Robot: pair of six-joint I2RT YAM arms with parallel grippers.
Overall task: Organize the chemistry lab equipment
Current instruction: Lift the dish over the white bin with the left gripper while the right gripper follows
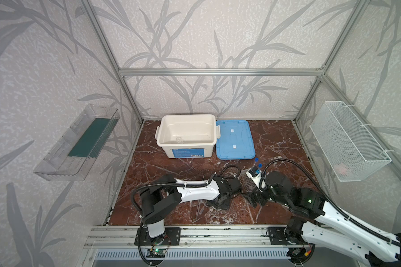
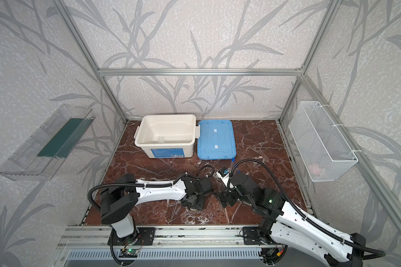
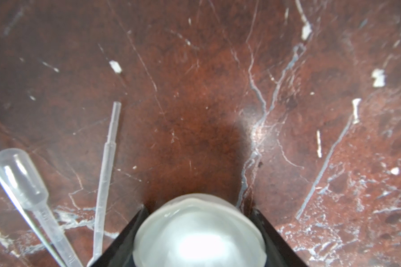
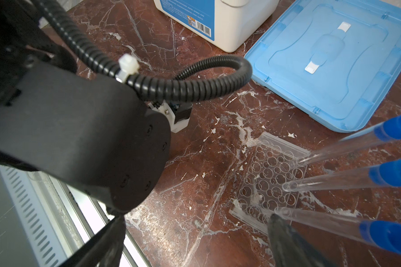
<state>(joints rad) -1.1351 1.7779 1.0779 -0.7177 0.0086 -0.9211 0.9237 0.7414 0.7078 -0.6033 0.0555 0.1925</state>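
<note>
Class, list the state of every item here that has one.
white tub: open
blue lid: off, flat beside tub
test tubes: capped, standing in the rack
white dish: between the fingers of the left gripper
right gripper: open
pipette: lying on the table

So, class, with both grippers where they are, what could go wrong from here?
The small round white dish sits between the fingers of the left gripper; smooth and curved, it could squirt out. The open right gripper has one finger beside the rack and its nearest test tube; a nudge might tip them. The pipette beside the dish could be swept.
</note>
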